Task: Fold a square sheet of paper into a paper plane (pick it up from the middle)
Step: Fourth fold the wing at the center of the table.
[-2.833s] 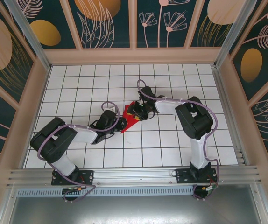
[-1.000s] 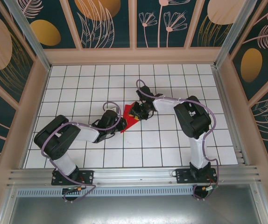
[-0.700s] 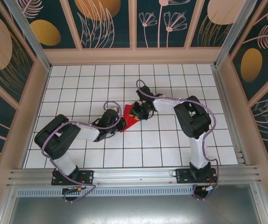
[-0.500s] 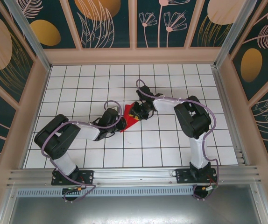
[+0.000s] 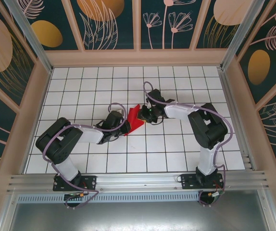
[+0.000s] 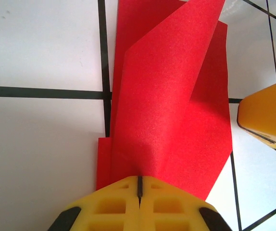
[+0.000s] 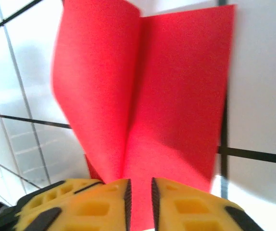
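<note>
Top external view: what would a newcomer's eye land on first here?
The bright red paper, partly folded, at the middle of the white gridded table, with both arms reaching in to it. The left gripper has its jaws shut on one end; the right gripper, jaws a slit apart, sits at the crease.

No lettering, numbers, labels or brand marks legible anywhere. Red paper [image 6: 167,120]: plain, unprinted on every visible face. Wall panels [image 5: 109,24]: leaf and flower drawings, no words. Table [image 5: 80,82]: black grid lines, no markings.
</note>
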{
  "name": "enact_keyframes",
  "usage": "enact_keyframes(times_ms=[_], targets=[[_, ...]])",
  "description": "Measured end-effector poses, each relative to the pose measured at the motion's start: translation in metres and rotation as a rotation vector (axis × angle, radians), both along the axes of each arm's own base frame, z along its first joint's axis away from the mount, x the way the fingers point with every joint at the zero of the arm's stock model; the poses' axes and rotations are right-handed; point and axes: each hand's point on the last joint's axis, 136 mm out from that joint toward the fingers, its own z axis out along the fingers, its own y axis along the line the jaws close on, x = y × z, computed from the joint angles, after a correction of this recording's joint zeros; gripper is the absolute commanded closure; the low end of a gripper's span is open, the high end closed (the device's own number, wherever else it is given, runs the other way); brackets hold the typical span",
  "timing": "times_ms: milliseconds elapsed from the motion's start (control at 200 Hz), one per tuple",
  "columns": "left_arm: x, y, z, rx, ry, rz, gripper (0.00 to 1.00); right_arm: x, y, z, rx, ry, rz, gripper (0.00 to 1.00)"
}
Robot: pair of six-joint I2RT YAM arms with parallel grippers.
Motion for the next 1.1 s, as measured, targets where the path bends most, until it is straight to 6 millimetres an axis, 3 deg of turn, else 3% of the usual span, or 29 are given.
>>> enact_keyframes(times_ms=[235, 405, 530, 756, 1101], targets=[[0.0, 0.0, 0.0, 0.004, -0.002, -0.007, 1.0, -0.004, 0.026, 0.014, 0.075, -0.088, 0.12, 0.98], [0.0, 0.0, 0.0, 0.003, -0.003, -0.007, 1.0, -0.012, 0.038, 0.0, 0.088, -0.069, 0.16, 0.99], [0.0, 0.0, 0.0, 0.003, -0.003, -0.007, 1.0, -0.014, 0.041, -0.013, 0.084, -0.044, 0.181, 0.98], [-0.001, 0.0, 0.0, 0.007, -0.006, -0.012, 1.0, -0.007, 0.047, -0.012, 0.088, -0.056, 0.189, 0.98], [-0.006, 0.004, 0.0, 0.016, -0.007, -0.021, 1.0, 0.001, 0.037, -0.026, 0.06, -0.043, 0.168, 0.98]])
